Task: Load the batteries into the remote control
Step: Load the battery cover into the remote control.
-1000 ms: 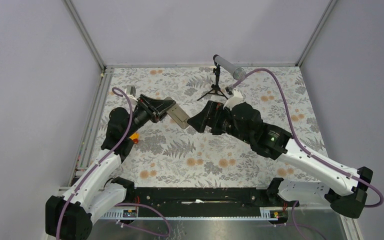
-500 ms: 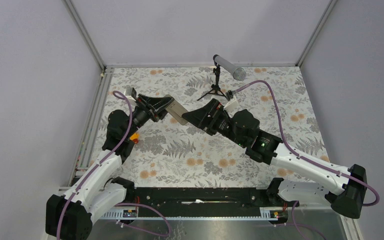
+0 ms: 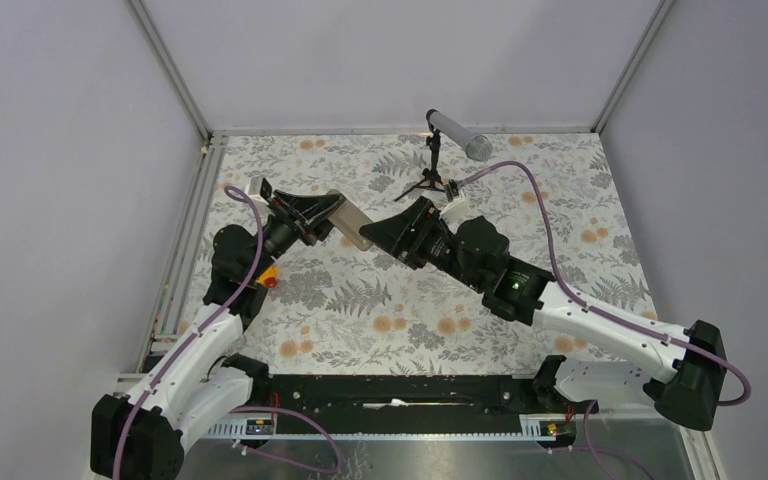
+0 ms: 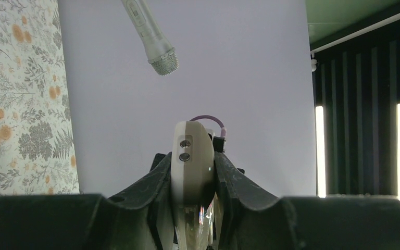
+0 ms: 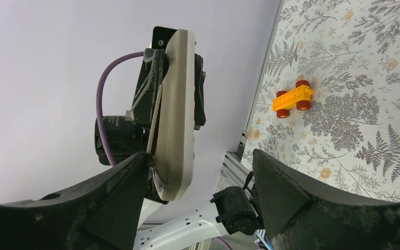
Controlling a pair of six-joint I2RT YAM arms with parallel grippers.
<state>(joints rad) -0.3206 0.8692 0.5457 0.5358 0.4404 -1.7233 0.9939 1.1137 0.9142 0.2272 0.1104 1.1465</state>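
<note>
The remote control (image 3: 352, 225) is a beige-grey oblong held off the table, gripped at one end by my left gripper (image 3: 325, 212). The left wrist view shows its rounded end (image 4: 190, 156) clamped between my left gripper's (image 4: 191, 166) black fingers. My right gripper (image 3: 375, 232) is open at the remote's free end. In the right wrist view the remote (image 5: 177, 104) stands close against the left finger (image 5: 130, 177) of my right gripper (image 5: 198, 156), with a wide gap to the right finger. The batteries are out of view.
An orange toy car (image 5: 292, 97) lies on the floral mat near the left edge, also in the top view (image 3: 268, 275). A microphone (image 3: 455, 135) on a small tripod stands at the back middle, seen too in the left wrist view (image 4: 151, 34). Grey walls enclose the table.
My right gripper has moved left up to the remote's free end. My left gripper has risen slightly with the remote.
</note>
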